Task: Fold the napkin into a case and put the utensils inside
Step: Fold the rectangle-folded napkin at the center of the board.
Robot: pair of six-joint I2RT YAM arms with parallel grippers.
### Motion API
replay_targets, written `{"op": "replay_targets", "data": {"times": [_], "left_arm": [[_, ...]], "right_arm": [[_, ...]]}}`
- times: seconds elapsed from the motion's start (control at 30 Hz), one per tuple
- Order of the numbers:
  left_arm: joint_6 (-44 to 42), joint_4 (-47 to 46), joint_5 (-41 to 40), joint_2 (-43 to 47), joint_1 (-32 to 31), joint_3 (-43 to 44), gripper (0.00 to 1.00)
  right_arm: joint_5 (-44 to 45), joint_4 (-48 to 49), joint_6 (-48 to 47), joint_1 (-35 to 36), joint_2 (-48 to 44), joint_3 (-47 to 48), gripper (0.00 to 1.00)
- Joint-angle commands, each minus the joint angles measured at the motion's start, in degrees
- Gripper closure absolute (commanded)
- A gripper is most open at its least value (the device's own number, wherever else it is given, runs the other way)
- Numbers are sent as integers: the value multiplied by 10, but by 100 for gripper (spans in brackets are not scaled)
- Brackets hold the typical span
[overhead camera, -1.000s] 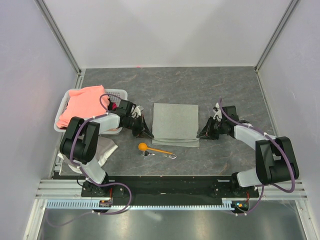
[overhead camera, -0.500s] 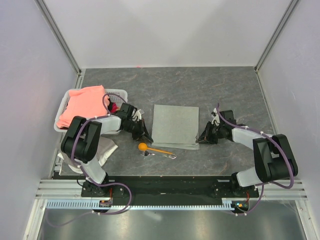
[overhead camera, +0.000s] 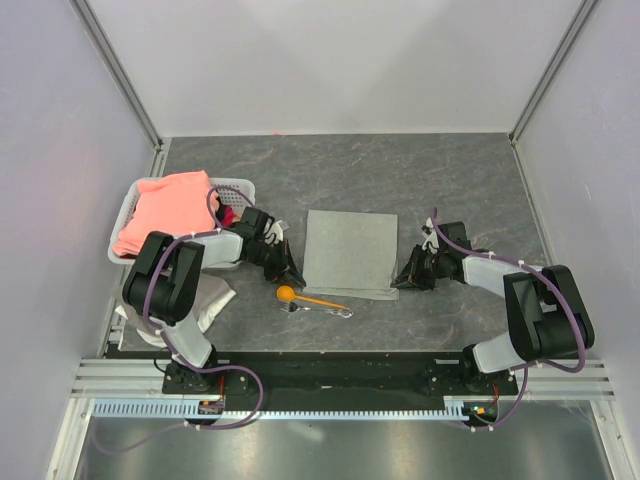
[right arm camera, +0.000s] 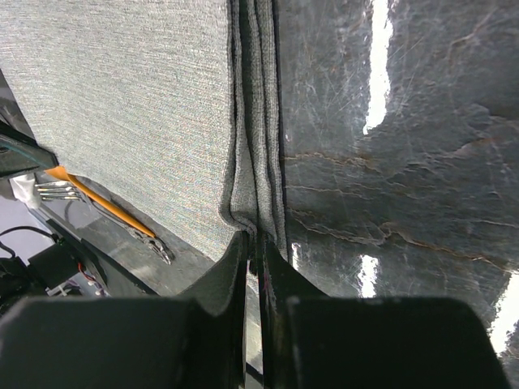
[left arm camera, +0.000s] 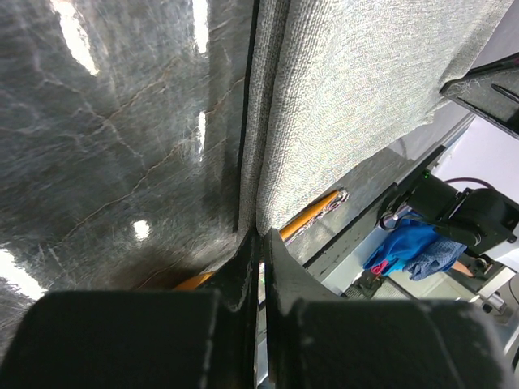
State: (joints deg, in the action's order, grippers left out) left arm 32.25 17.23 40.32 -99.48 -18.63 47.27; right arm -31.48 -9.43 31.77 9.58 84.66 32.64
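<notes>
The napkin (overhead camera: pixel 350 245) lies flat in the middle of the frame, a grey square with a narrow band of the under layer showing along its lower edge. I judge the folding well begun: the napkin is doubled over, its upper layer drawn down almost to the lower edge. My left end effector (overhead camera: pixel 294 272) sits at the napkin's lower left corner, fingers pressed together and, by the wrist view, nipping the cloth's edge. My right end effector (overhead camera: pixel 404 281) is at the lower right corner, pinching the layered edge there. The spoon (overhead camera: pixel 300 297) and fork (overhead camera: pixel 343 313) lie side by side on the tabletop (overhead camera: pixel 450 190) just below the napkin, outside any fold. I reckon more folds are needed, then both go in. At the left, a basket (overhead camera: pixel 243 184) holds a pink cloth (overhead camera: pixel 165 210), and a pale rag (overhead camera: pixel 215 300) lies below it.
</notes>
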Motion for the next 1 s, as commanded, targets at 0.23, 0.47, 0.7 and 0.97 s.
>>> {"op": "replay_targets", "data": {"times": [0.23,0.47,0.7,0.97], "left_arm": [[34,68,20,89,5,34,98],[39,69,24,100,-5,0,98],[48,37,15,66,-17,-20,98],[46,31,-1,42,-31,-18,98]], "right_arm": [[30,-101,-10,2,-84,81,100],[27,-120,-14,1,-108,66,100],[44,-92,-21,1,-84,32,100],[42,-68,-20,2,-54,24,100]]}}
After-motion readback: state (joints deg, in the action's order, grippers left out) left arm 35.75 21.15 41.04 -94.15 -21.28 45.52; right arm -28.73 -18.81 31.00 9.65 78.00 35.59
